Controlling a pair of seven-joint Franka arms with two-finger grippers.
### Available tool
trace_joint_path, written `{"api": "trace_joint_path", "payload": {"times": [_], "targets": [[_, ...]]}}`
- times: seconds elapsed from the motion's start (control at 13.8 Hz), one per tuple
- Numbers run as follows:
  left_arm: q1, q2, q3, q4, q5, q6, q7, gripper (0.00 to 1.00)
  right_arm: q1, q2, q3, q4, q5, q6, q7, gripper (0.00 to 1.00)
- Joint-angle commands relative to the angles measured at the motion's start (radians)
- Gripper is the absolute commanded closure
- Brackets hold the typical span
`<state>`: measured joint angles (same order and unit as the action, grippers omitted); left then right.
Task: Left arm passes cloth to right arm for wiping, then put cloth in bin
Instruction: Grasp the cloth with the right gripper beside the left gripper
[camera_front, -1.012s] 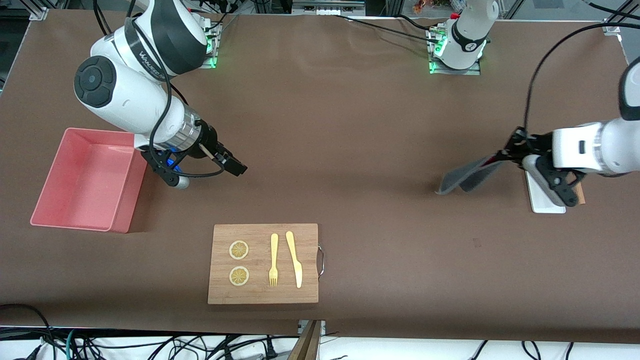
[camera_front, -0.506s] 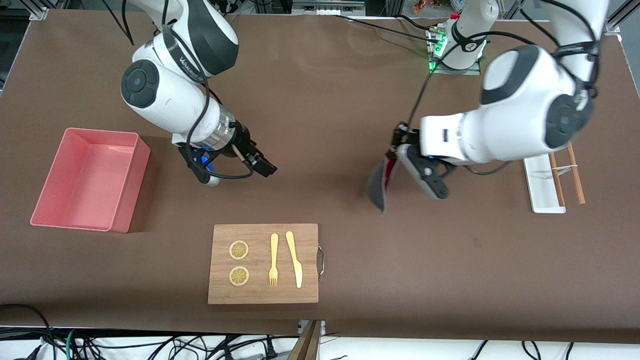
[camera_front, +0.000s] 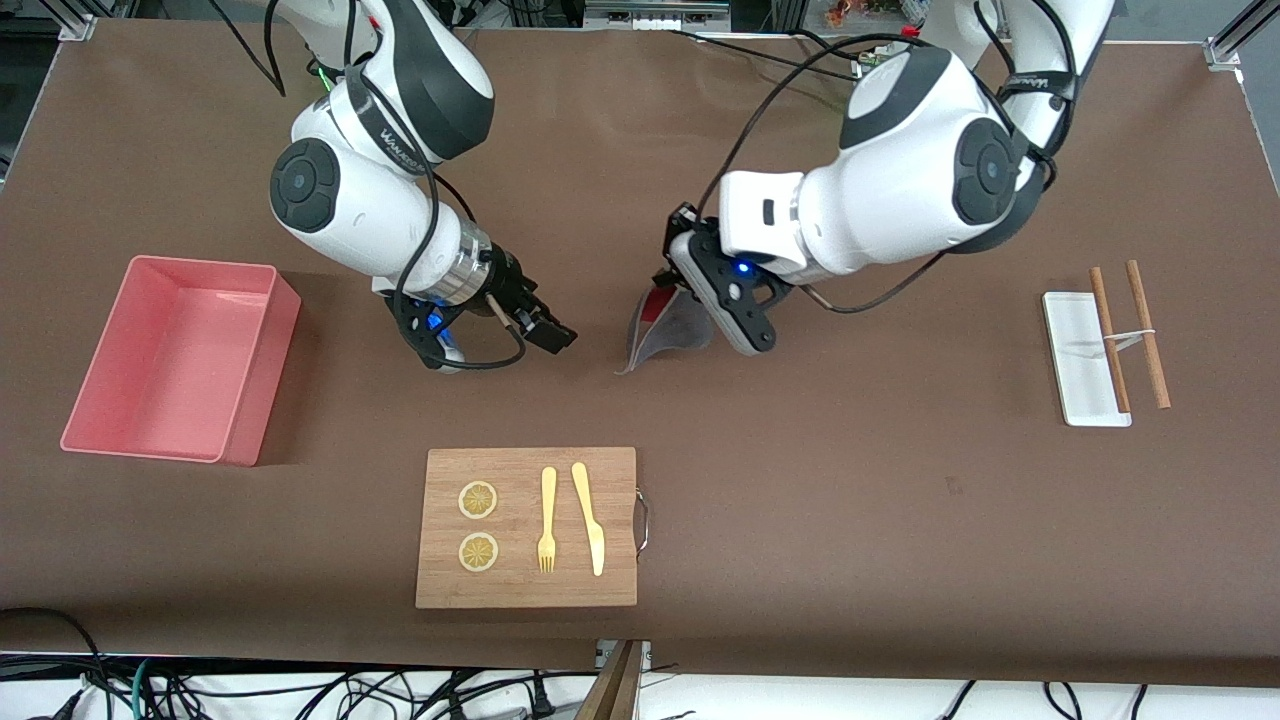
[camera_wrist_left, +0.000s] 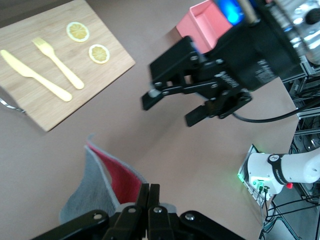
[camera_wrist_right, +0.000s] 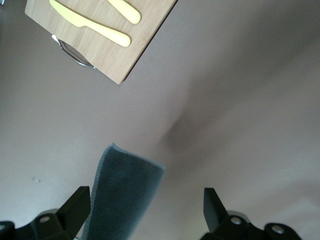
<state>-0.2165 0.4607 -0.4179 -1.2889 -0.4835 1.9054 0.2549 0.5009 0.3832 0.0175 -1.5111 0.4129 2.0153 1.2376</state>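
A wooden cutting board (camera_front: 526, 527) on the worktop (camera_front: 850, 500) carries 2 lemon slices (camera_front: 478, 500), a fork (camera_front: 547, 520) and a knife (camera_front: 589, 518); a white stand has 2 wooden legs.

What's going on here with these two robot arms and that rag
A handover is being set up. The left hand is shut on the cloth, which hangs from it over the middle of the table, red face folded inside the grey. The right hand is open and points at the cloth from close by, not yet touching it. The bin sits at the right arm's end of the table. The cutting board, nearer the camera, holds utensils and lemon slices.
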Motion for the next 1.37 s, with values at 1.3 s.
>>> {"api": "trace_joint_path", "payload": {"times": [1.3], "targets": [[-0.05, 0.01, -0.062, 0.062, -0.087, 0.004, 0.012, 1.0, 0.015, 0.086, 0.027, 0.173, 0.03, 0.005, -0.134, 0.0]]}}
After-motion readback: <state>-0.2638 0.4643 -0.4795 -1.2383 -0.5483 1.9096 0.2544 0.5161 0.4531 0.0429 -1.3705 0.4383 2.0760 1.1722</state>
